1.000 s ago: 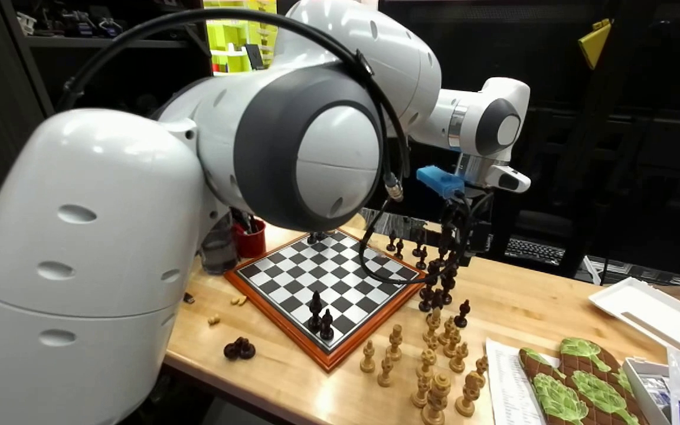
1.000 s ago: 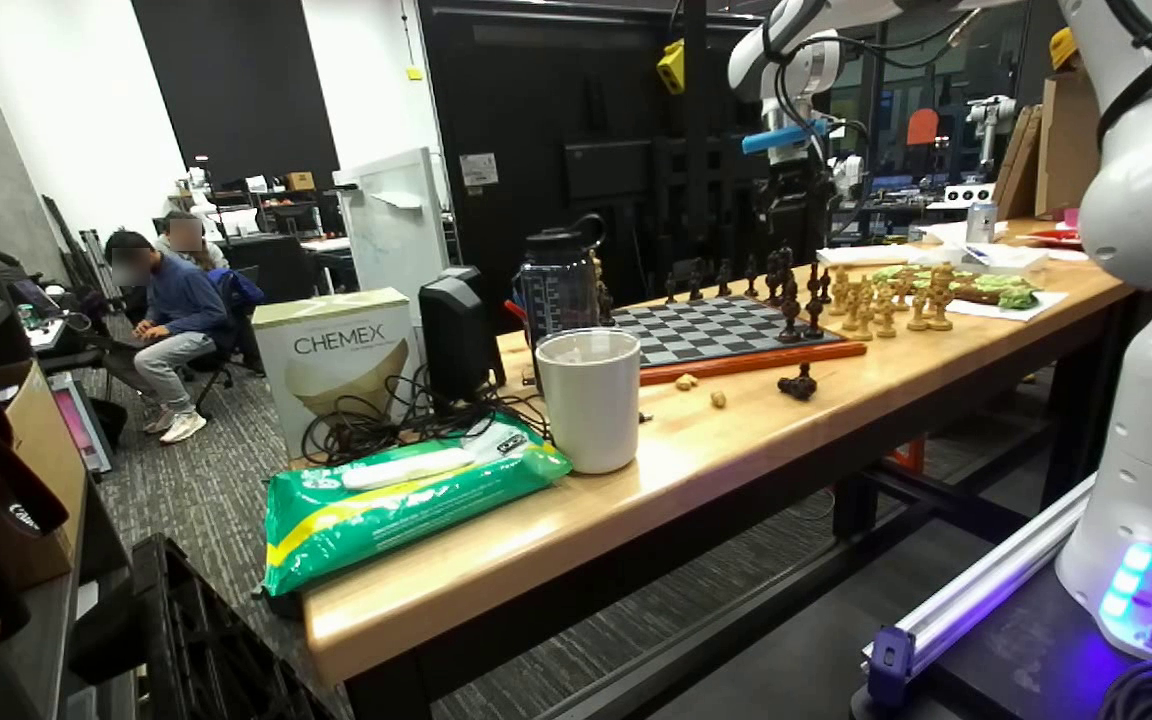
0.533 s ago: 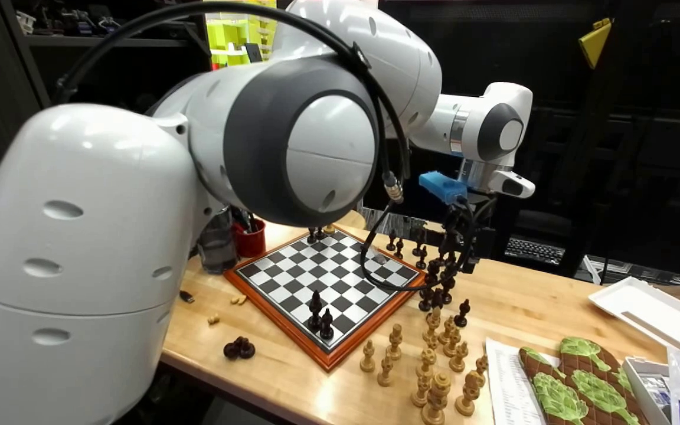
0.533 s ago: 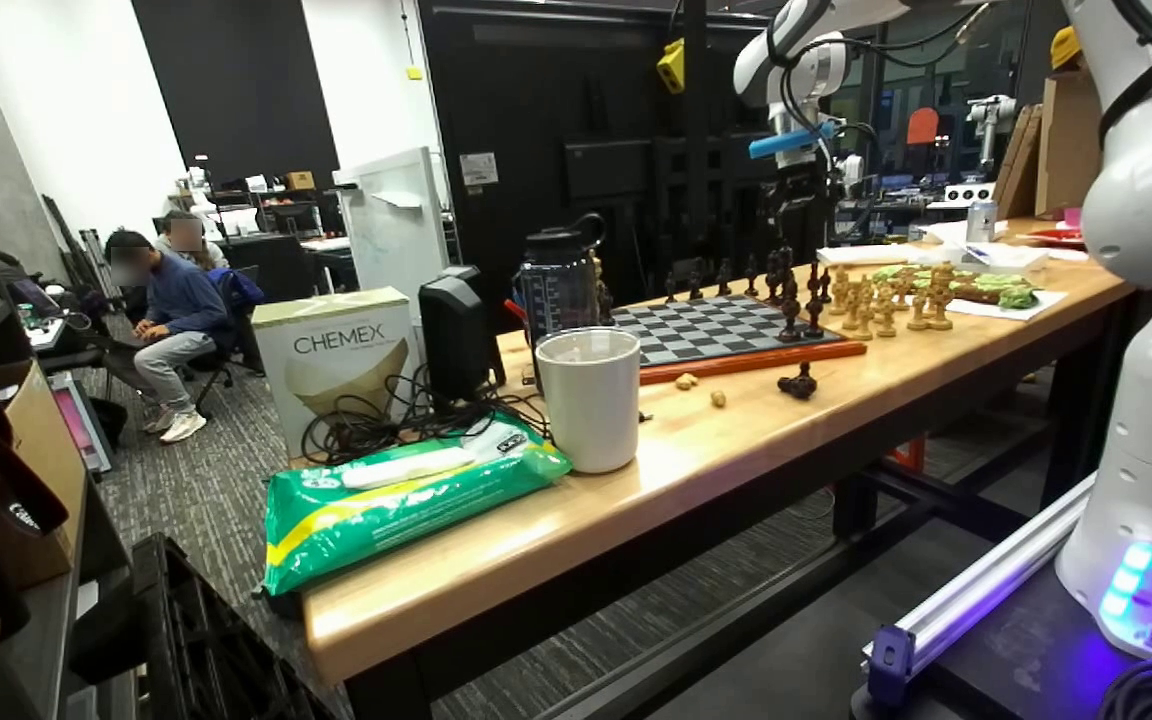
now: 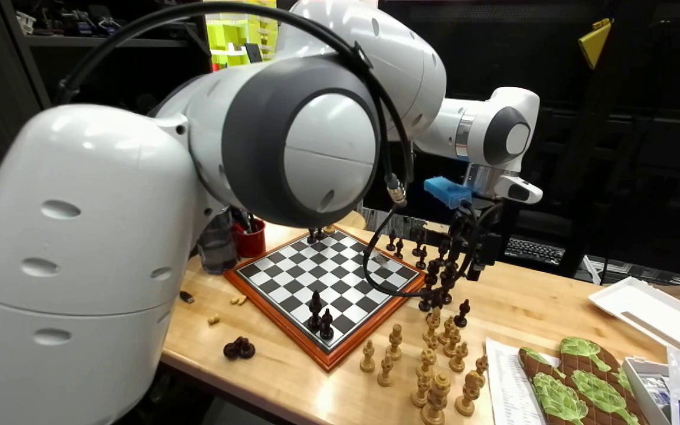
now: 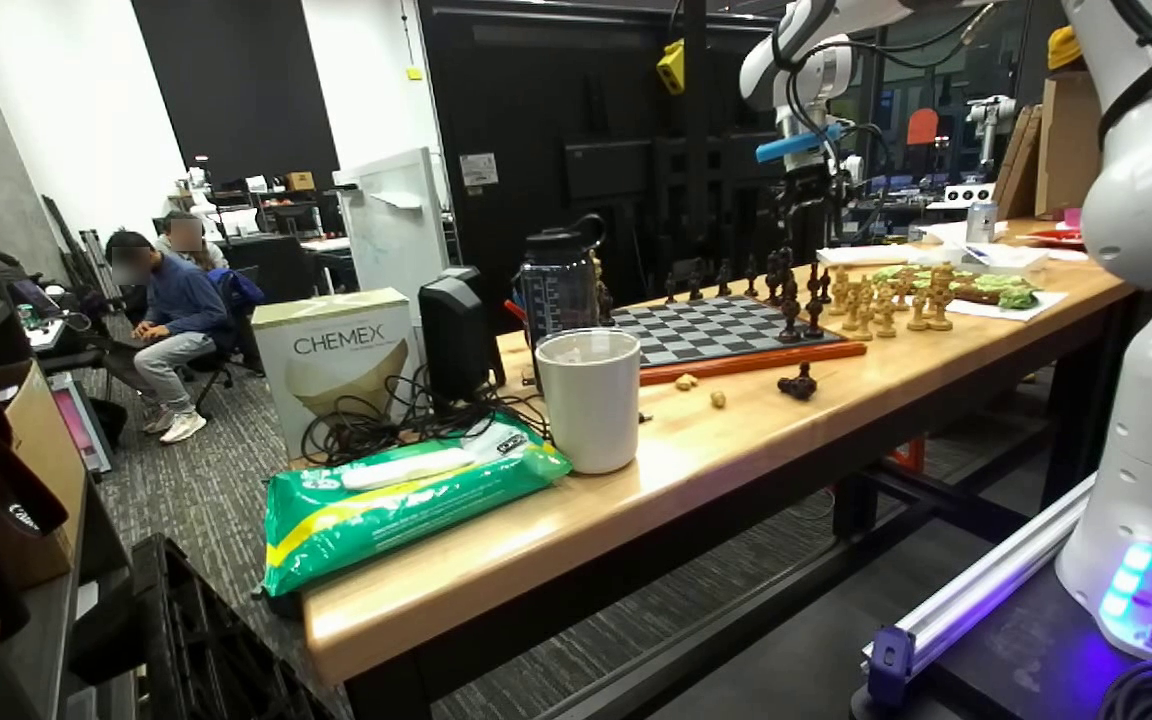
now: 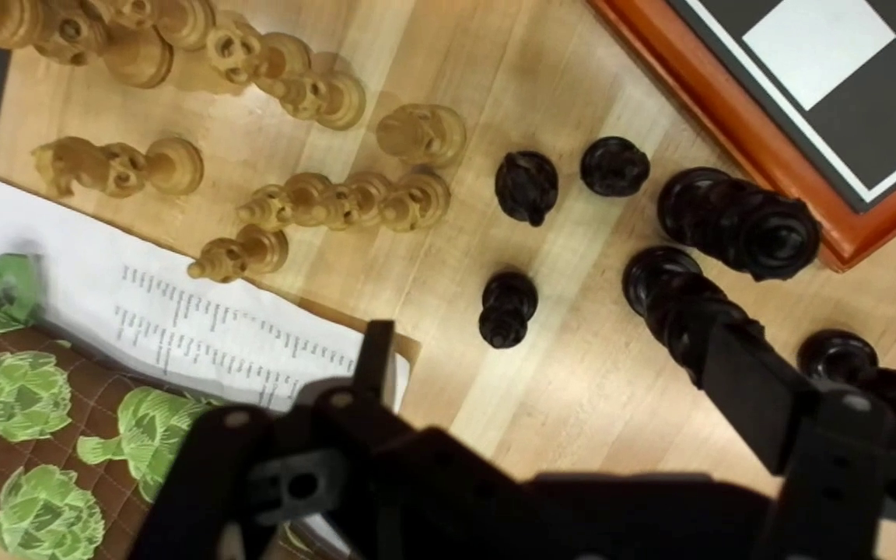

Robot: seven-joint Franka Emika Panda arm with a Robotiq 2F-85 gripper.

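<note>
Hand: fingers spread apart, above surface. Small dark chess piece: standing, in line w/ gap btwn fingertips in wrist view. Tall dark chess piece: standing, partly hidden by one finger in same view (contact can't be told). Chessboard: nr. tall dark pc., red-brown rim. Light chess pieces: grouped nr. paper. Paper: printed sheet, w/ quilted cloth lying partly on it.
</note>
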